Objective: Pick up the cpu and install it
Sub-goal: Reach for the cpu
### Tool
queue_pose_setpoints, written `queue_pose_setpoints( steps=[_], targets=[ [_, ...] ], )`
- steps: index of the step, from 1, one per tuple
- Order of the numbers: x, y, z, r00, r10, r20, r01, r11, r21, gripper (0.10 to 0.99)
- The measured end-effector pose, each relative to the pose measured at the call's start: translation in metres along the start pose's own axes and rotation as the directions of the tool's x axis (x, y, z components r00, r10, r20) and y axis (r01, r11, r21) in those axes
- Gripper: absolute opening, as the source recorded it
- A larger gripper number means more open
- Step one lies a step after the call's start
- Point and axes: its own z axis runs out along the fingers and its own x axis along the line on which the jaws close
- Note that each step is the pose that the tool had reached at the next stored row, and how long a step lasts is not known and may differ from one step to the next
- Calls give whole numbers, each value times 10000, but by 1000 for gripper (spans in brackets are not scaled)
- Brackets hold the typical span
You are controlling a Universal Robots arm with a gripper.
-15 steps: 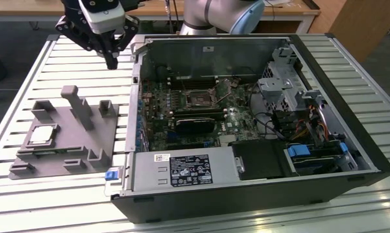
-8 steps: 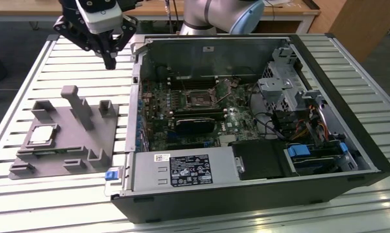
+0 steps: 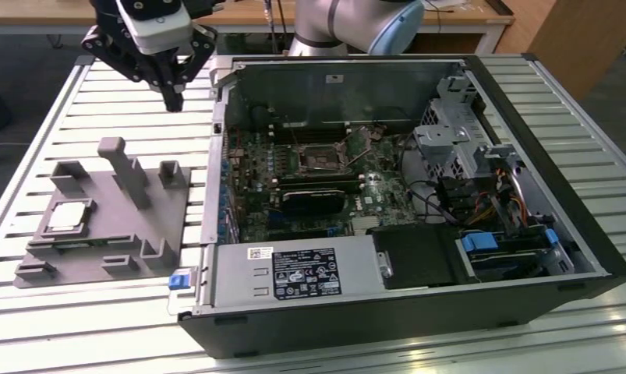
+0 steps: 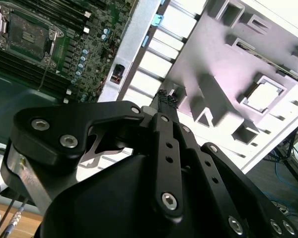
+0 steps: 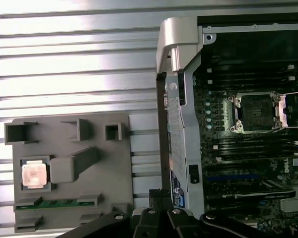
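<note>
1. A slatted metal table [image 3: 42,117] carries an open computer case [image 3: 396,319] and, on the exterior view's left, a grey fixture [image 3: 94,257].
2. The gripper [image 3: 173,97] hangs high over the table near the case's far corner, well apart from the fixture. Its fingers are pressed together and hold nothing.
3. The cpu [image 3: 68,216] lies flat in a square recess of the fixture, pale top upward, untouched.
4. The fixture also holds a green memory module [image 5: 54,203] lying in a slot beside the cpu.
5. Inside the case, the motherboard's socket [image 5: 253,113] looks bare.
6. This looks like the approach to the pick. To do it well, the fingers should part above the recess, come straight down clear of the tall post [image 3: 123,167], and take the chip by its edges.
</note>
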Motion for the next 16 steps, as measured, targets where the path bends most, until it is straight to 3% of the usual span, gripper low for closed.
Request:
queue_pose_setpoints(
  steps=[16],
  targets=[
    [63, -5, 0, 10000, -1, 0, 1, 10000, 0, 106]
  ],
)
